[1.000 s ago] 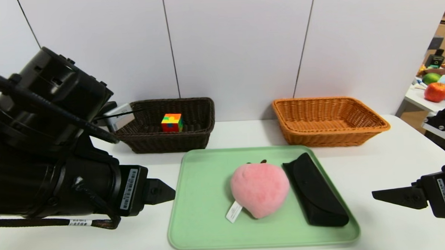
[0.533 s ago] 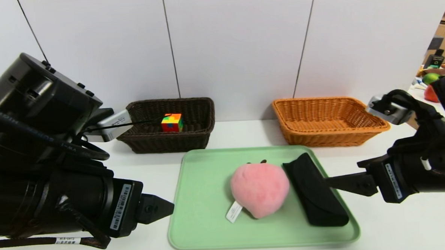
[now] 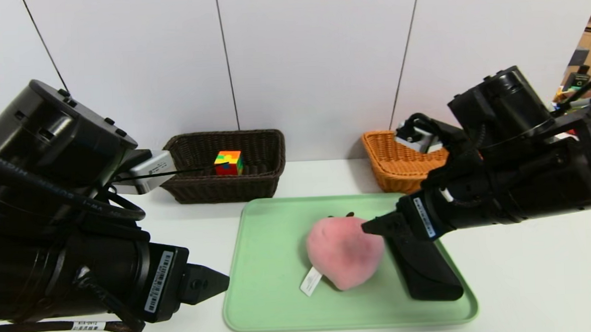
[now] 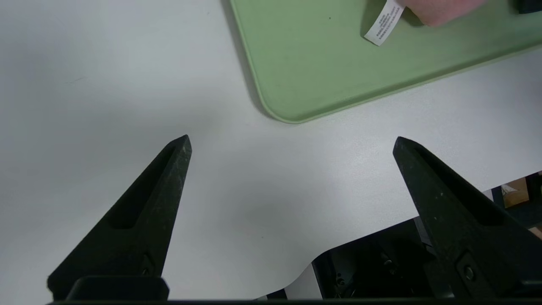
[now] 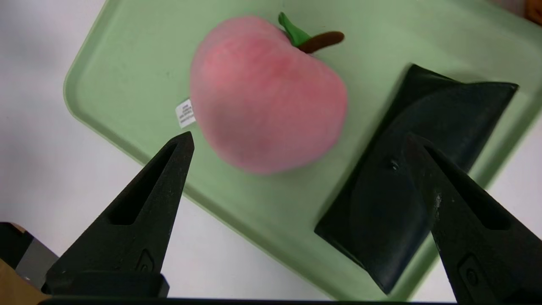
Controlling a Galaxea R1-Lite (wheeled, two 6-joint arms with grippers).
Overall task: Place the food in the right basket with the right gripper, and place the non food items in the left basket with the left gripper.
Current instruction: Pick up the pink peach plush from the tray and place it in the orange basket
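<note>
A pink plush peach [image 3: 344, 253] [image 5: 266, 93] lies in the middle of the green tray [image 3: 266, 247], and a black glasses case [image 3: 425, 272] [image 5: 419, 169] lies just to its right. My right gripper [image 3: 370, 228] [image 5: 296, 140] hovers open over the tray, above the gap between peach and case, holding nothing. My left gripper [image 3: 221, 283] [image 4: 292, 142] is open and empty over bare table, left of the tray's near corner [image 4: 292, 106]. The dark brown left basket [image 3: 256, 185] holds a coloured cube [image 3: 228, 162]. The orange right basket [image 3: 392, 164] is partly hidden behind my right arm.
Both baskets stand at the back against the white wall, with the tray in front between them. White table [image 3: 530, 285] lies open to the right of the tray and in front of it. A side table with fruit sits at the far right edge.
My right arm has swung in from the table's right edge leftward over the tray, its fingertips now by the peach. The left arm has barely shifted. Both grippers stayed open.
</note>
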